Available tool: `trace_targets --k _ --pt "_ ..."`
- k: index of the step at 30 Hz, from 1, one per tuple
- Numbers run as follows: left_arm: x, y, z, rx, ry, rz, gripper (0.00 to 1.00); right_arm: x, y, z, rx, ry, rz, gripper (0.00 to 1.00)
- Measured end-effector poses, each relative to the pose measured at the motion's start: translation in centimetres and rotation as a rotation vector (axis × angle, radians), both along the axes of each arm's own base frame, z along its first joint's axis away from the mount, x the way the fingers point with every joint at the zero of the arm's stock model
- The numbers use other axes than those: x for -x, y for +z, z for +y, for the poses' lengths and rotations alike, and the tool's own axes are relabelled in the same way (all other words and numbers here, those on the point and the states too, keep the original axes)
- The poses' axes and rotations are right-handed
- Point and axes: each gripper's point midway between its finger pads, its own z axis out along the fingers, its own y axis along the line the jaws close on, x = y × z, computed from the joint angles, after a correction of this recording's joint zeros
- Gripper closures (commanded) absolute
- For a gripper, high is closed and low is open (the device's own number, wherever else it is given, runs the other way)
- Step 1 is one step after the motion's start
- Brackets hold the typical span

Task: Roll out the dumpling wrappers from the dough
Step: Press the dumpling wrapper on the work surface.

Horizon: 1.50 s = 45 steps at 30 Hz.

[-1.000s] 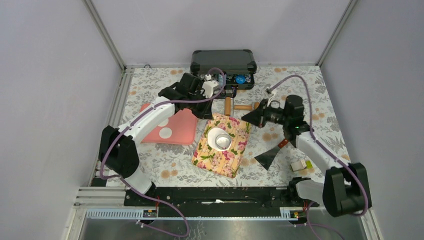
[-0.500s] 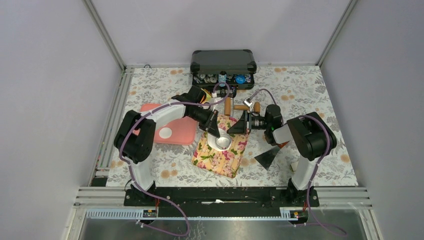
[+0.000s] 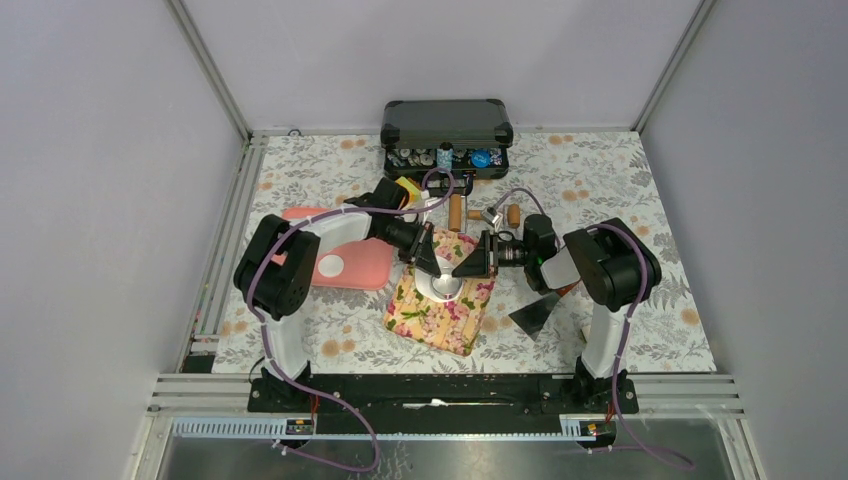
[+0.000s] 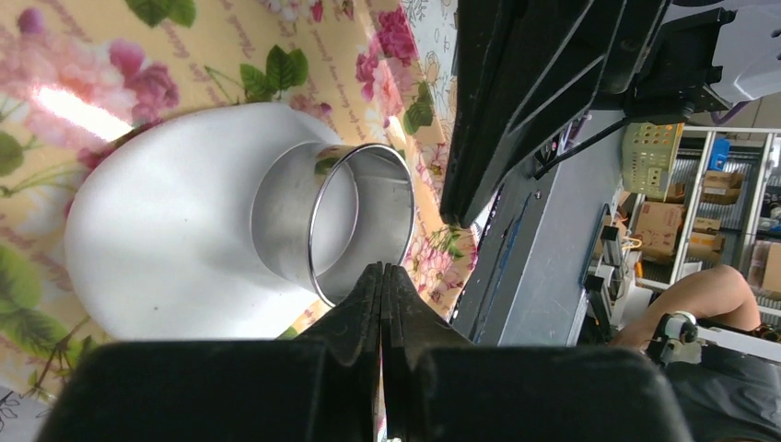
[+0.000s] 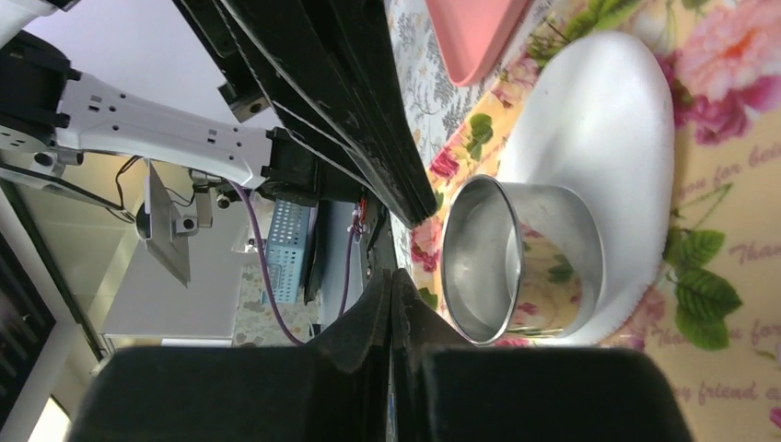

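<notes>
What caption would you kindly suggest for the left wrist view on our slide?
Shut left tool beside a silver ring standing on flattened white dough over a floral mat.

White arm links [image 3: 335,226], black joints [image 3: 276,268], purple cables [image 3: 374,452], black wedge-shaped claws [image 4: 382,269] [image 5: 391,274]

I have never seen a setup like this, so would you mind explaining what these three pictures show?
These are two robot arms bolted at the near edge of a table, each ending in a two-finger gripper. The wide picture comes from a fixed camera above and behind them; the other two come from wrist cameras looking along the fingers. On a floral mat lies a flattened white dough sheet with a silver ring standing on it. Left of it, a pink tray carries two round wrappers; a black case sits at the back. The left gripper and right gripper are both shut, holding nothing, tips near the ring.
</notes>
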Motion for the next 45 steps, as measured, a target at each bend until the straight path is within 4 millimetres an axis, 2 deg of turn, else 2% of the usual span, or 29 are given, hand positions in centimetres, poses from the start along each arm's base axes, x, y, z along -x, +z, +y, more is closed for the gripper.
trace_targets --k 11,21,45 --pt "-0.4 -1.0 0.4 0.004 0.03 0.033 1.0 1.1 -3.8 -0.3 0.099 0.027 0.076 1.0" --pt "-0.5 -2.0 0.3 -0.013 0.044 0.069 1.0 0.9 -3.9 -0.2 0.103 0.037 0.075 1.0" --pt "-0.6 -2.9 0.0 -0.055 0.08 0.133 1.0 0.9 -4.4 -0.2 0.139 0.091 0.072 1.0"
